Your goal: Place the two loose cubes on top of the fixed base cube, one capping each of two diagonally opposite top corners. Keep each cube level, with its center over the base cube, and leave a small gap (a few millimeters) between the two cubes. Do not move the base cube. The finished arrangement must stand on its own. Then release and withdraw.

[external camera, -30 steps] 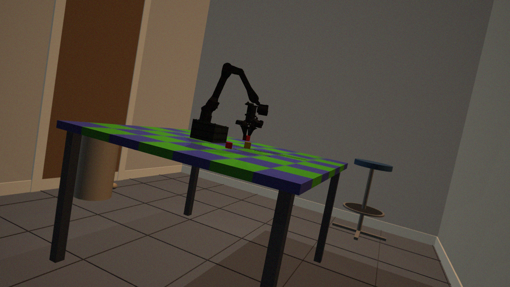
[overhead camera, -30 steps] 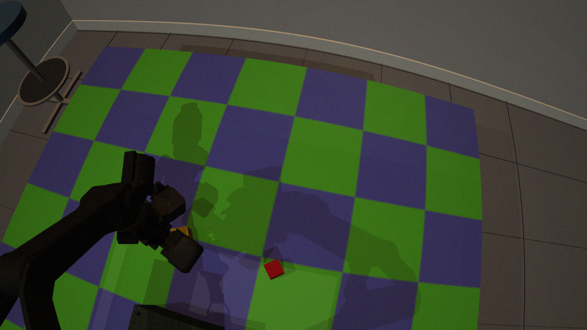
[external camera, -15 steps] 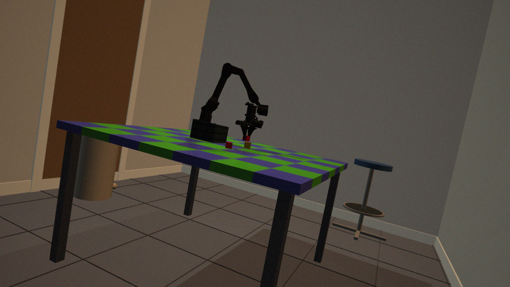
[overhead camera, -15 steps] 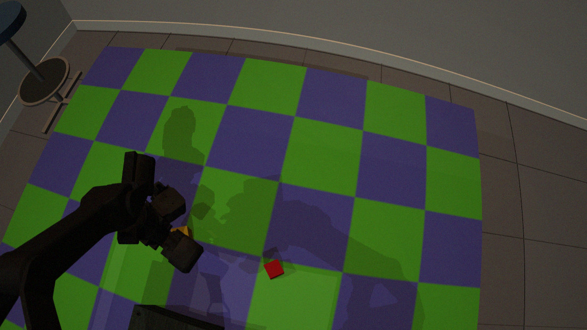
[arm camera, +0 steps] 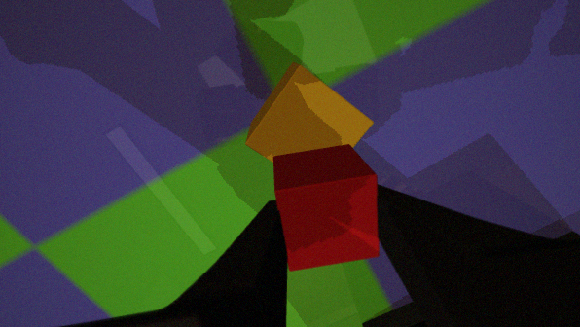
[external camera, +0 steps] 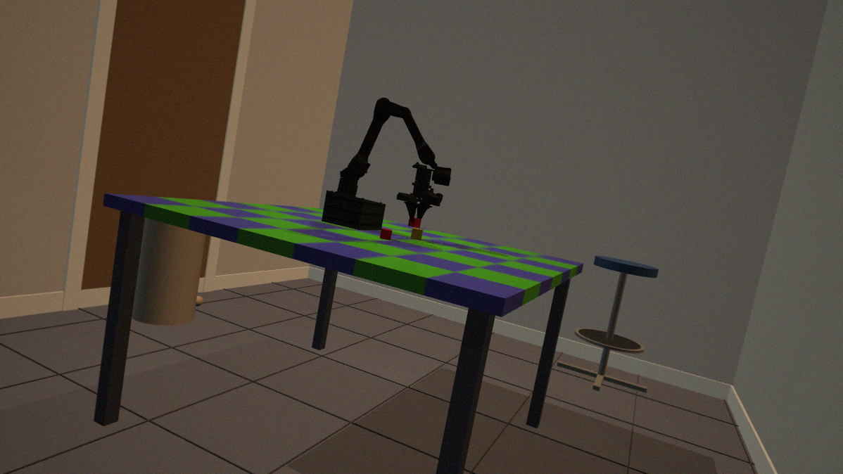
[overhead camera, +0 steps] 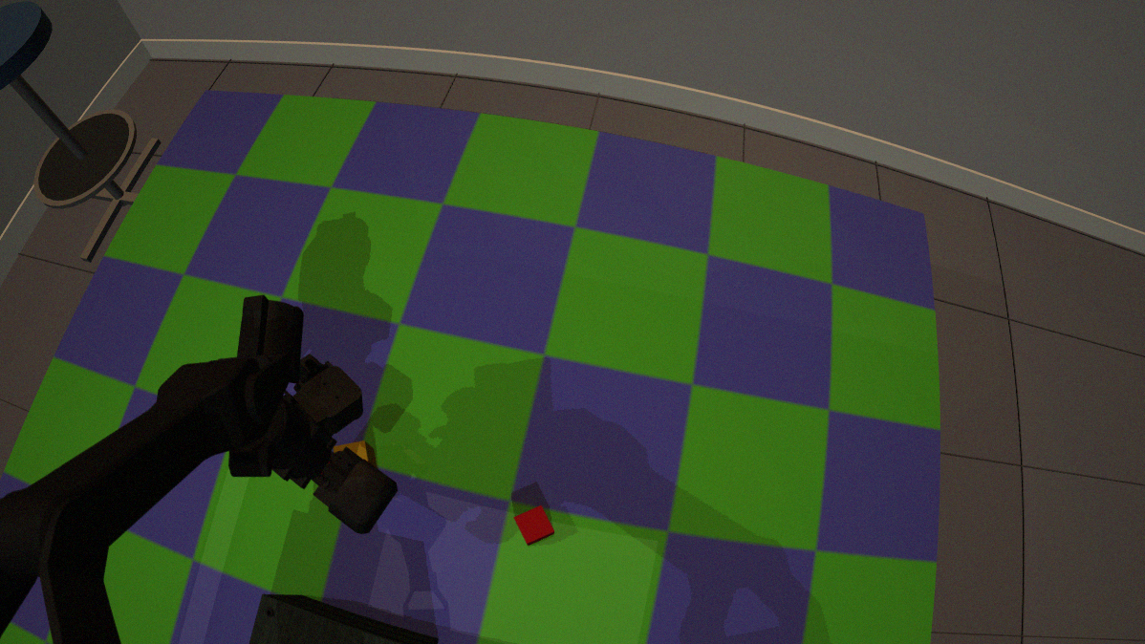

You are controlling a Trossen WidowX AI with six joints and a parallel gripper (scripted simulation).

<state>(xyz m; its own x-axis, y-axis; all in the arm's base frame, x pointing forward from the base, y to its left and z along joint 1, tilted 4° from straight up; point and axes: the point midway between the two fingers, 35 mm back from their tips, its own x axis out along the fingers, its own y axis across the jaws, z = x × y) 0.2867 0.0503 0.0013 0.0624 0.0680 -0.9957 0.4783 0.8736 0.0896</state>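
The orange base cube (overhead camera: 352, 450) (external camera: 416, 233) (arm camera: 297, 117) stands on the checkered table, partly hidden by the arm in the top view and by the held cube in the wrist view. My gripper (external camera: 415, 220) (arm camera: 323, 202) is shut on a red cube (external camera: 416, 222) (arm camera: 326, 214), with a black finger on each side of it. In the exterior view this cube shows just above the base cube; whether they touch I cannot tell. In the wrist view the two cubes' edges are turned differently. The other red cube (overhead camera: 533, 525) (external camera: 385, 233) lies on the table, apart from the base cube.
The arm's dark base box (overhead camera: 335, 620) (external camera: 352, 210) stands on the checkered table (overhead camera: 768, 336) (external camera: 471, 283), near the loose red cube. A blue-topped stool (overhead camera: 19, 39) (external camera: 625, 266) stands on the floor beyond the table. Arm shadows lie across the table top.
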